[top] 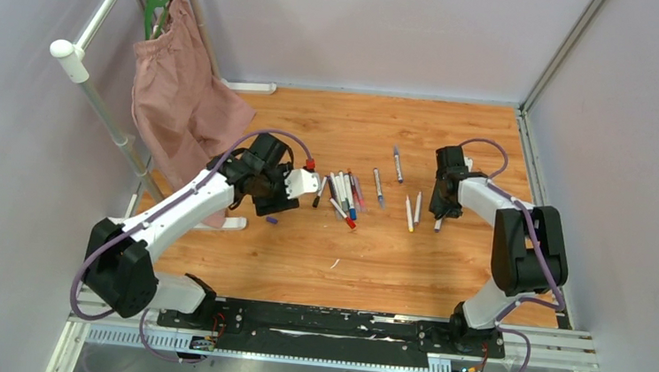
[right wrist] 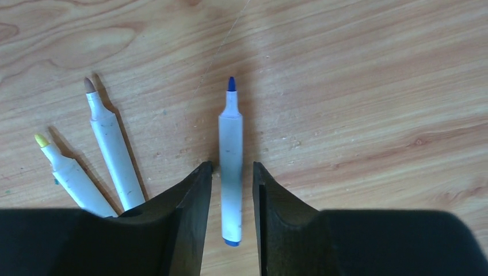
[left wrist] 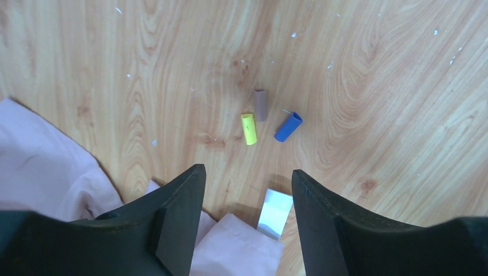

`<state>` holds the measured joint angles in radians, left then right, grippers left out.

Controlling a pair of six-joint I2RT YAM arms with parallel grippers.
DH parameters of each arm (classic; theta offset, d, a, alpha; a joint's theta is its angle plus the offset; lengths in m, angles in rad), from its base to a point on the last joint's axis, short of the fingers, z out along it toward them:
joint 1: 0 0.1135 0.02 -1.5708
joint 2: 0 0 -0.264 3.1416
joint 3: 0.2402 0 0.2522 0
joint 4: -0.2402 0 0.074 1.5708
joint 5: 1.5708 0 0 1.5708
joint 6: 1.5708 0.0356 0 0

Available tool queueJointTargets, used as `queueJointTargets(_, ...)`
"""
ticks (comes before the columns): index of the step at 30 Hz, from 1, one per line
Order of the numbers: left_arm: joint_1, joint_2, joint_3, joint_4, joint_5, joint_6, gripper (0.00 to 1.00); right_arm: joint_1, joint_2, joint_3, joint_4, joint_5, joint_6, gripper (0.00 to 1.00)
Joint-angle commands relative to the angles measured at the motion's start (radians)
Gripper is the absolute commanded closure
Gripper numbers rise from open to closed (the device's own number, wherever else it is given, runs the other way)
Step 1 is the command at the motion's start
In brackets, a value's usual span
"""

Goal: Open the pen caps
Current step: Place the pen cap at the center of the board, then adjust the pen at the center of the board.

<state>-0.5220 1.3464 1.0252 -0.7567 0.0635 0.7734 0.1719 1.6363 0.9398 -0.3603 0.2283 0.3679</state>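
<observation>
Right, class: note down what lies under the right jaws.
A capless blue pen lies on the table between the open jaws. A brown pen and a yellow pen run under one jaw, so their lower ends are covered.

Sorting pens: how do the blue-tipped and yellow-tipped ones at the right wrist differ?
The blue-tipped pen lies between the right gripper's fingers, pointing straight away; the yellow-tipped pen lies left of them, slanted. The blue-tipped pen shows whole; the yellow-tipped pen's rear is hidden. Both are white, uncapped.
</observation>
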Motion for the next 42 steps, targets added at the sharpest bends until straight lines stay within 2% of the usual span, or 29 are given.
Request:
queueJointTargets(1,0.017,-0.057,0.042,-0.063,0.056,-0.018,0.36,-0.020,-0.001,-0.017,-0.094,0.031,-0.022,0.62)
queueJointTargets(10,0.047,-0.106,0.086,-0.082,0.097,-0.042,0.33,-0.008,-0.087,0.030,-0.143,0.067,-0.076,0.67)
queueJointTargets(15,0.063,-0.119,0.103,-0.087,0.111,-0.044,0.33,0.089,-0.087,0.082,-0.163,0.131,-0.108,0.66)
queueJointTargets(21,0.065,-0.127,0.106,-0.089,0.111,-0.056,0.33,0.101,-0.022,0.125,-0.092,-0.090,-0.102,0.63)
queueJointTargets(33,0.067,-0.149,0.066,-0.089,0.085,-0.042,0.34,0.100,0.118,0.188,-0.081,-0.192,-0.104,0.67)
queueJointTargets(36,0.067,-0.146,0.063,-0.087,0.089,-0.044,0.34,0.100,0.122,0.157,-0.082,-0.171,-0.085,0.71)
queueJointTargets(42,0.067,-0.148,0.068,-0.088,0.092,-0.042,0.34,0.131,0.069,0.037,-0.077,-0.104,-0.063,0.88)
